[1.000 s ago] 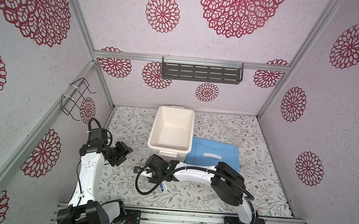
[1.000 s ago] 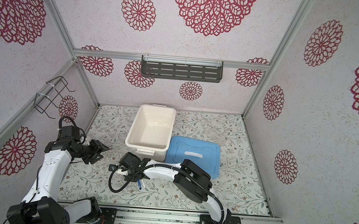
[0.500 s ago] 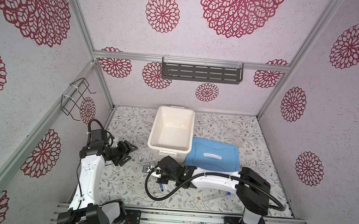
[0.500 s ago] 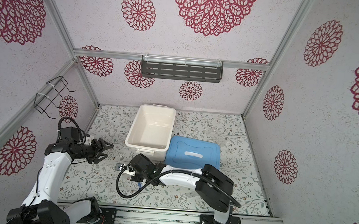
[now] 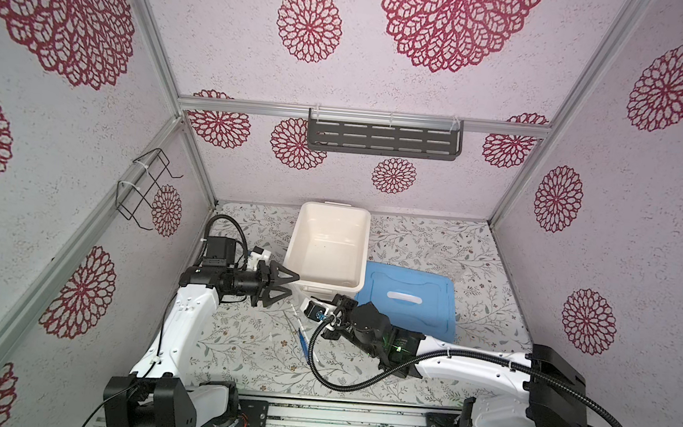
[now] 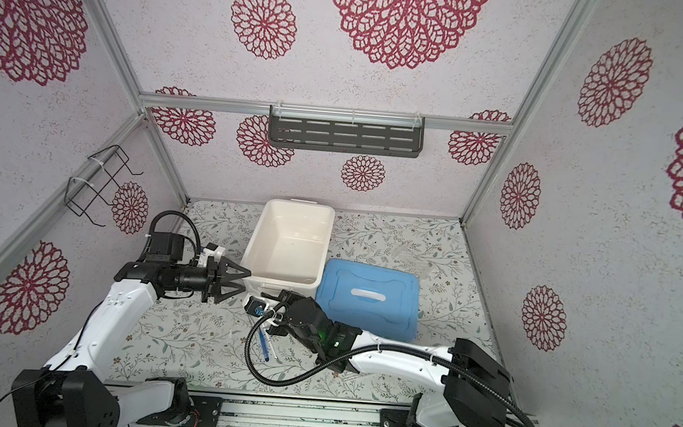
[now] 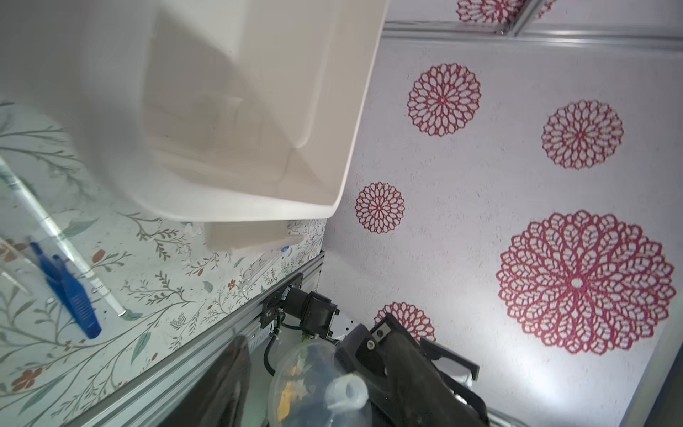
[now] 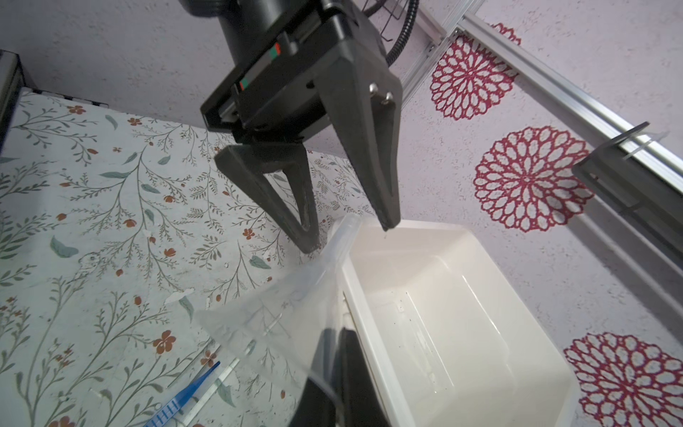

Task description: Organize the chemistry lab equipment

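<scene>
Transparent plastic sits between the closed jaws of the right tool (image 8: pixel 336 340): I read a firm grip on the wide end of the small transparent vessel (image 8: pixel 281 318). It is held tilted above the tabletop (image 5: pixel 238 340), at the white bin's (image 5: pixel 329 247) near left corner. The left tool (image 5: pixel 294 284) is open. The vessel's neck lies between its spread fingers; I cannot tell whether they touch. The slim dark-blue tool (image 5: pixel 302 340) and thin white marked stick (image 7: pixel 55 230) lie side by side toward the tabletop's front edge.

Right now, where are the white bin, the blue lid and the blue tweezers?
white bin (image 5: pixel 333 218): in a top view, on its far inner wall.
blue lid (image 5: pixel 407 284): in a top view, on its flat top.
blue tweezers (image 7: pixel 70 292): in the left wrist view, mid-body.
</scene>
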`<state>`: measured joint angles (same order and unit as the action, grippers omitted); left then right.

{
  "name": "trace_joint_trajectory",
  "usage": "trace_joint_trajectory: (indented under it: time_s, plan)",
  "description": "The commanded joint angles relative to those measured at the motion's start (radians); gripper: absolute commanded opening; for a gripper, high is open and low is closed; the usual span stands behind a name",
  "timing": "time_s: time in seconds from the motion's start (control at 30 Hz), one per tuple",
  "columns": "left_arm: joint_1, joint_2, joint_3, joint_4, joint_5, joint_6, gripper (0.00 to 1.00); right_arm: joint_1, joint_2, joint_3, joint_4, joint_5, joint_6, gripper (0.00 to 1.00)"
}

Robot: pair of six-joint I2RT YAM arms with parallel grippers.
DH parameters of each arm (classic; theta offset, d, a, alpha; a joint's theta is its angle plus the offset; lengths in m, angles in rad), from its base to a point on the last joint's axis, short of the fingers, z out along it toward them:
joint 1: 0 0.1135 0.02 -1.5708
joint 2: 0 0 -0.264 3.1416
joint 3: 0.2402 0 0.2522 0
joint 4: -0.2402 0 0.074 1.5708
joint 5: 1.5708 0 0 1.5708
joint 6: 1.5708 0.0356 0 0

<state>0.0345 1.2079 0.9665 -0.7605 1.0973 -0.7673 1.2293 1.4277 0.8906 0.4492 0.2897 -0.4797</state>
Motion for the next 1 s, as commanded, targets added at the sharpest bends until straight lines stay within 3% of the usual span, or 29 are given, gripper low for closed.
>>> trace_joint_trajectory:
  time_s: [0.0, 0.13, 0.43, 0.53, 0.63, 0.73, 0.8, 0.97]
  plan:
    - [-0.019, 0.012, 0.021, 0.072, 0.055, -0.039, 0.55, 0.009, -0.019, 0.02, 0.07, 0.028, -0.018, 0.06]
    - [-0.034, 0.013, 0.026, 0.074, 0.053, -0.041, 0.46, 0.009, -0.003, 0.024, 0.091, 0.032, 0.01, 0.06]
    - [-0.048, 0.01, 0.037, 0.03, 0.018, 0.002, 0.14, 0.01, 0.005, 0.033, 0.052, 0.045, 0.031, 0.07]
    - [-0.054, 0.012, 0.059, 0.003, 0.003, 0.023, 0.12, 0.009, 0.01, 0.037, 0.04, 0.063, 0.046, 0.07]
    - [-0.061, 0.015, 0.073, 0.002, 0.012, 0.032, 0.32, 0.01, 0.013, 0.042, 0.026, 0.069, 0.06, 0.07]
    - [-0.074, 0.016, 0.085, -0.002, 0.019, 0.044, 0.39, 0.009, 0.011, 0.041, 0.023, 0.068, 0.072, 0.07]
    - [-0.081, 0.018, 0.089, -0.004, 0.016, 0.046, 0.39, 0.007, 0.011, 0.042, 0.019, 0.071, 0.076, 0.07]
    - [-0.085, 0.018, 0.086, -0.016, 0.006, 0.06, 0.24, 0.007, 0.01, 0.043, 0.013, 0.073, 0.078, 0.07]
